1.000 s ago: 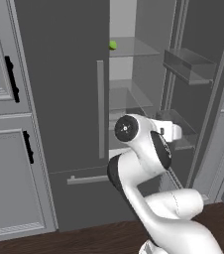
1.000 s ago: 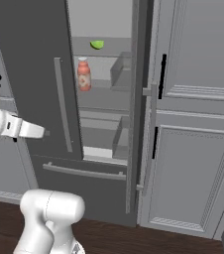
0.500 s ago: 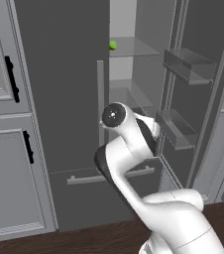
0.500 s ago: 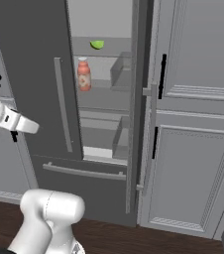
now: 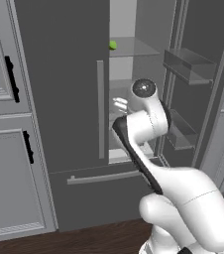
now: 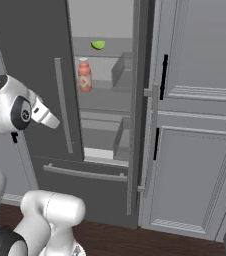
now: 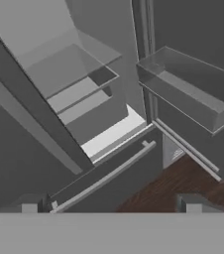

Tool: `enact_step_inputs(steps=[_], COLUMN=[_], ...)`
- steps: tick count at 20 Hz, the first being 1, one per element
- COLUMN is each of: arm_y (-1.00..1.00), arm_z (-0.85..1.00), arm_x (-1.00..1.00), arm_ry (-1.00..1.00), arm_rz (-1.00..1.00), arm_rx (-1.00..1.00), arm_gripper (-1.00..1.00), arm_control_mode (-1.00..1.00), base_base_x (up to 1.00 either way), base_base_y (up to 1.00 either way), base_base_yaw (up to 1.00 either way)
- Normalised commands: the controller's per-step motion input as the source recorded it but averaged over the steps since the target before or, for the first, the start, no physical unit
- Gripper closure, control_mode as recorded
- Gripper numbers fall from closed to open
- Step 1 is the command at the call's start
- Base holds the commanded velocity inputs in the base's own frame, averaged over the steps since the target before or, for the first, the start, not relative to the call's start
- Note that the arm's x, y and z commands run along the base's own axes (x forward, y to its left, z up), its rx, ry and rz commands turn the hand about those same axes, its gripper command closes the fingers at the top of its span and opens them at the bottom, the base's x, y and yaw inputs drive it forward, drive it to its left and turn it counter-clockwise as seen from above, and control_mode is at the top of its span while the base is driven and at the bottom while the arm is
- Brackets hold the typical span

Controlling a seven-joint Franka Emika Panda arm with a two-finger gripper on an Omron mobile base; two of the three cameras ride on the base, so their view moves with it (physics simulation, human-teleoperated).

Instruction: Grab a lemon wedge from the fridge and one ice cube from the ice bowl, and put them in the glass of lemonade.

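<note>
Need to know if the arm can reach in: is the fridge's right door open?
Open: the fridge right door is swung out, showing the lemon wedge.

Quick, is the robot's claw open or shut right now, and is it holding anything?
Gripper: open and empty, pointing down at the fridge bottom drawer by the open right door.

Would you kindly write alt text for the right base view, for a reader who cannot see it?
A tall dark grey fridge stands with its right door open, showing a tiny yellow-green lemon wedge on an upper shelf and a pink-labelled bottle on the shelf below. The white robot arm reaches in from the left.
</note>
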Motion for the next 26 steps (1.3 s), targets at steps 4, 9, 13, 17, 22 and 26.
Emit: enact_step_inputs(steps=[4, 9, 13, 17, 22, 26], arm_y=[-0.01, 0.36, 0.52, 0.04, 0.01, 0.18], arm_z=[0.00, 0.00, -0.06, -0.04, -0.04, -0.12], arm_x=[0.45, 0.48, 0.77, 0.81, 0.68, 0.53], arm_ry=[0.01, 0.14, 0.01, -0.05, -0.14, -0.08], arm_rz=[0.13, 0.23, 0.17, 0.05, 0.00, 0.00], arm_rx=[0.21, -0.07, -0.14, -0.02, 0.00, -0.02], arm_gripper=[-1.00, -1.00, -1.00, -1.00, -1.00, -1.00], arm_control_mode=[-1.00, -1.00, -1.00, -1.00, -1.00, -1.00], base_base_x=[0.00, 0.00, 0.00, 0.00, 0.00, 0.00], base_base_y=[0.00, 0.00, 0.00, 0.00, 0.00, 0.00], base_base_yaw=[0.00, 0.00, 0.00, 0.00, 0.00, 0.00])
